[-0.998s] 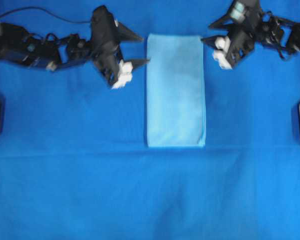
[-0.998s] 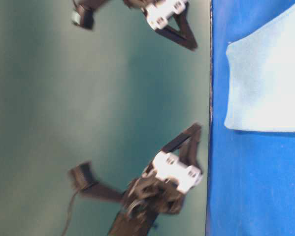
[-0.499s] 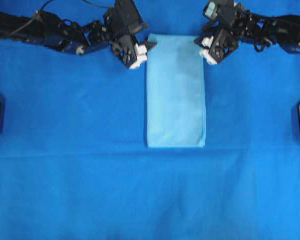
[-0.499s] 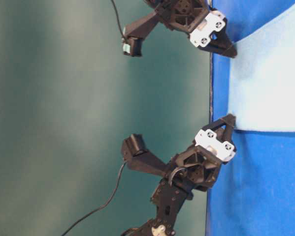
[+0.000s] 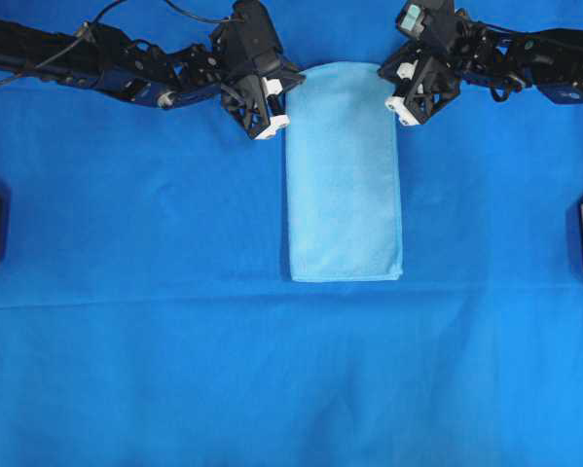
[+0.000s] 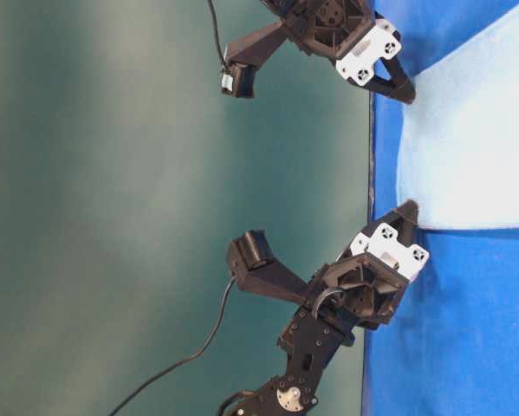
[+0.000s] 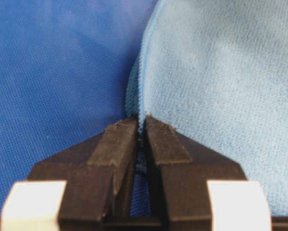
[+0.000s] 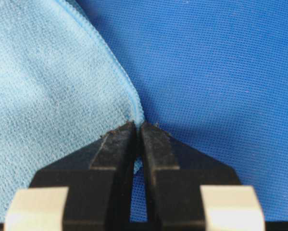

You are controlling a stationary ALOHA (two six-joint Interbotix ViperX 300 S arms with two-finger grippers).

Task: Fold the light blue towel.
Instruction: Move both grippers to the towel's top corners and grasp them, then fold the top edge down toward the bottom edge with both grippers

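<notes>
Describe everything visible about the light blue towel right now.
The light blue towel is a pale sky-blue cloth with a fine woven texture and a thin stitched hem. It is already folded into a tall rectangle and lies flat on the darker blue table cover. Its far edge bows slightly where both corners are pinched: the left gripper is shut on the far left corner and the right gripper on the far right corner. The near edge lies straight, and nothing else touches it.

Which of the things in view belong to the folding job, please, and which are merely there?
Part of the job:
- light blue towel, already folded to a long strip
- left gripper, fingers shut on the towel's far corner
- right gripper, shut on the other far corner

Merely there:
- dark blue table cloth underneath
</notes>
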